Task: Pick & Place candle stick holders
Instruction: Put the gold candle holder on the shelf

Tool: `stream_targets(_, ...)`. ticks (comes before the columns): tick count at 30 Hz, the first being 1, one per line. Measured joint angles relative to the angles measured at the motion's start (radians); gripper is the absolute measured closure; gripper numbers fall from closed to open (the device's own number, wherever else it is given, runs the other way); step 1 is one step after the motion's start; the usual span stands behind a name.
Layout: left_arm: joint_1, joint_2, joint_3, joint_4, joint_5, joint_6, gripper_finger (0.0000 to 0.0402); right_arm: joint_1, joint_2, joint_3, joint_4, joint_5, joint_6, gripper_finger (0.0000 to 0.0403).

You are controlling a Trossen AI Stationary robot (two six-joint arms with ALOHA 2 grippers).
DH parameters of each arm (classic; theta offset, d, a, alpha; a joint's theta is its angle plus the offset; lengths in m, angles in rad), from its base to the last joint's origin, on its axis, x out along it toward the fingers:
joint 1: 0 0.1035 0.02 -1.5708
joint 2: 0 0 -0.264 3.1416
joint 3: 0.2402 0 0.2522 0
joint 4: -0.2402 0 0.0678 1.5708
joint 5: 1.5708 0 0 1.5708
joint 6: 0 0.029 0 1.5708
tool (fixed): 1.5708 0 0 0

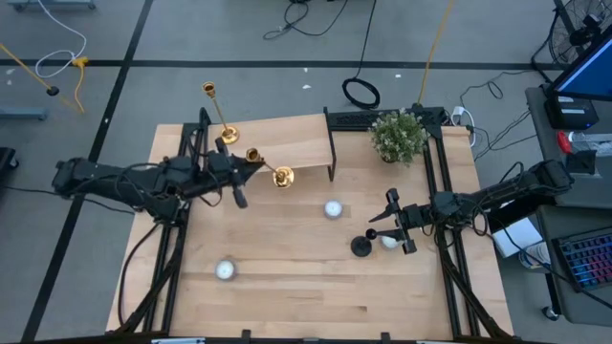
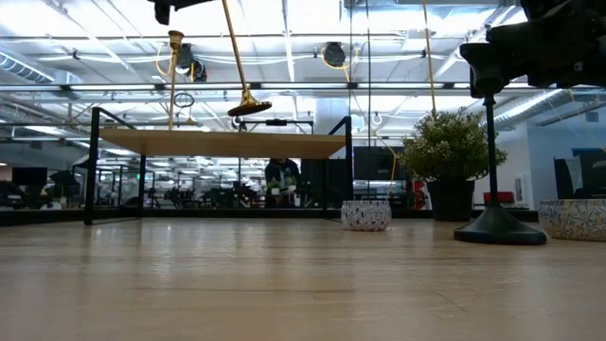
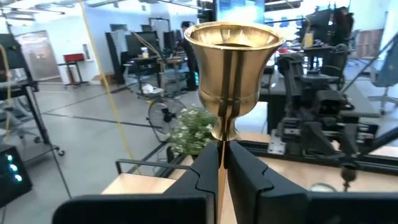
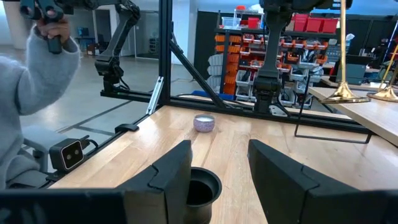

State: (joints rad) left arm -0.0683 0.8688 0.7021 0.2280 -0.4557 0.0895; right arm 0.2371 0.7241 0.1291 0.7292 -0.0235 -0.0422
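Note:
My left gripper (image 1: 249,165) is shut on a shiny gold candle stick holder (image 1: 269,166), held over the front edge of the raised wooden shelf (image 1: 296,139). A second gold holder (image 1: 218,110) stands upright on the shelf by its round base (image 1: 229,135). The black holder (image 1: 361,247) stands on the table by its flared base (image 2: 498,227). My right gripper (image 4: 217,168) is open at its top. The black cup (image 4: 202,185) sits between the fingers, close to one of them; I cannot tell whether it touches. My left gripper pinches the gold holder's stem (image 3: 221,144) between its two fingers, just under the cup (image 3: 231,56). The fingers come level from the table's left and lie across the stem. The holder is tilted and lifted clear, its round base (image 2: 249,107) lowest, above the shelf top.
Small patterned bowls (image 1: 390,241) sit on the table (image 1: 333,208), (image 1: 225,269) and beside the black holder. A potted plant (image 1: 399,136) stands at the back right. The shelf's black frame (image 2: 95,166) rises from the table. A person's grey sleeve (image 4: 31,93) shows beyond the table's edge.

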Motion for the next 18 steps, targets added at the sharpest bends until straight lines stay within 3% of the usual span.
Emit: stream_targets(18, 0.216, 0.000, 0.068, -0.038, -0.017, -0.018, 0.0387, 0.000, 0.000, 0.000, 0.000, 0.000, 0.000, 0.0248)
